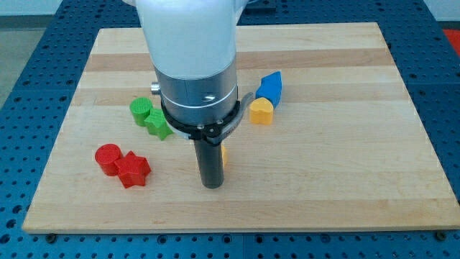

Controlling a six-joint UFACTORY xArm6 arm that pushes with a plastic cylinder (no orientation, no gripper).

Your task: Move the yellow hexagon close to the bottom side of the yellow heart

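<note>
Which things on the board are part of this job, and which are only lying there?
Job:
- yellow hexagon, mostly hidden behind the rod
- yellow heart
- my tip, right beside the hexagon

Lying about:
- blue block
- two green blocks
- red cylinder
- red block

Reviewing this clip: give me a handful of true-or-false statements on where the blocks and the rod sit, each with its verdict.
1. My tip stands just in front of the yellow hexagon, which is mostly hidden behind the rod. True.
2. The yellow heart sits right beside the blue block. True.
3. The yellow hexagon already touches the yellow heart. False: bare board lies between them, the hexagon nearer the view's bottom.
4. The red cylinder and red block are at the view's right. False: they are at lower left.
5. Two green blocks lie left of the arm. True.
</note>
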